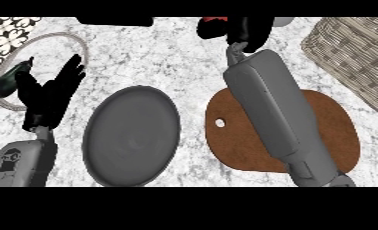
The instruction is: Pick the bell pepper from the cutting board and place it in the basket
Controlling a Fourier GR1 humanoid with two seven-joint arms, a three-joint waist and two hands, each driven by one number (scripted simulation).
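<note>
A small patch of the red bell pepper shows at the top of the head view, mostly hidden inside my right hand, whose fingers curl round it. That hand is held beyond the far edge of the brown cutting board, with its grey forearm crossing over the board. The wicker basket stands at the right edge, to the right of the hand and apart from it. My left hand rests open at the left, fingers up.
A dark grey plate lies between the two arms. At the left edge, a white-rimmed dish holds a dark green vegetable. A black object sits at the counter's far edge.
</note>
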